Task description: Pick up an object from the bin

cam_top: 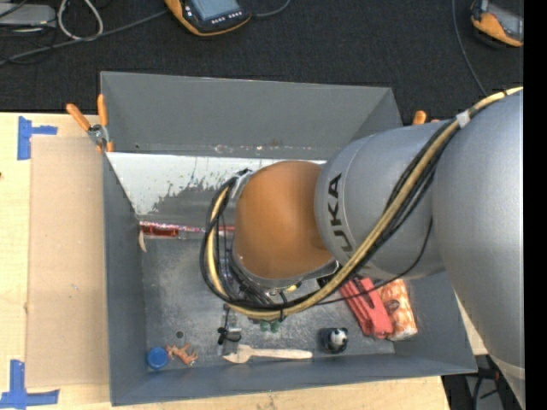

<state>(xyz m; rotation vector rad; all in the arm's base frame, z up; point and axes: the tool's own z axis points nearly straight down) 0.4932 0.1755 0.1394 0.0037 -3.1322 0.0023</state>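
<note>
Closest to my camera is the arm's grey link with its orange cover, hanging over the middle of the grey bin. Black cables loop down from under the cover to the dark tool tip, low in the near part of the bin. I cannot tell whether the jaws are open or closed. Just below that tip a pale wooden utensil lies flat beside the near wall. Its long axis runs left to right across the view, the broader end to the left. The thin handle points right, towards a small black-and-white ball. In the near left corner sit a blue cap and a small orange piece. At right, a red block lies against a crinkled packet.
</note>
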